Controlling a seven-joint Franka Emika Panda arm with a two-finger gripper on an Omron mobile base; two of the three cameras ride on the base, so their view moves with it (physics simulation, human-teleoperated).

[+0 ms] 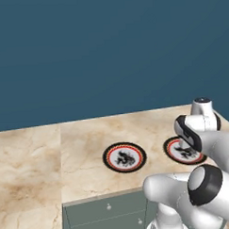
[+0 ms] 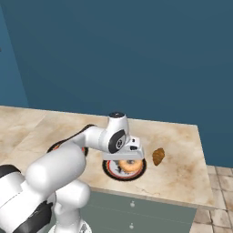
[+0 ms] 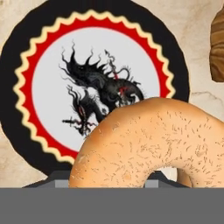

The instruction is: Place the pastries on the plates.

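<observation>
gripper clenched on the doughnut, holding it just over the right-hand plate (fingertips hidden beneath the ring in the hand view). step in hand: setting down the first pastry. next move calls for lowering and release. brown lump waits on the counter beside it; second plate bare.

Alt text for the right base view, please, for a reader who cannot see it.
The white arm's gripper holds a golden-brown ring pastry just over a round black-rimmed plate near the front edge of a marble counter. A darker brown pastry lies on the counter right of that plate, and a second plate peeks out behind the arm, against a blue wall.
</observation>
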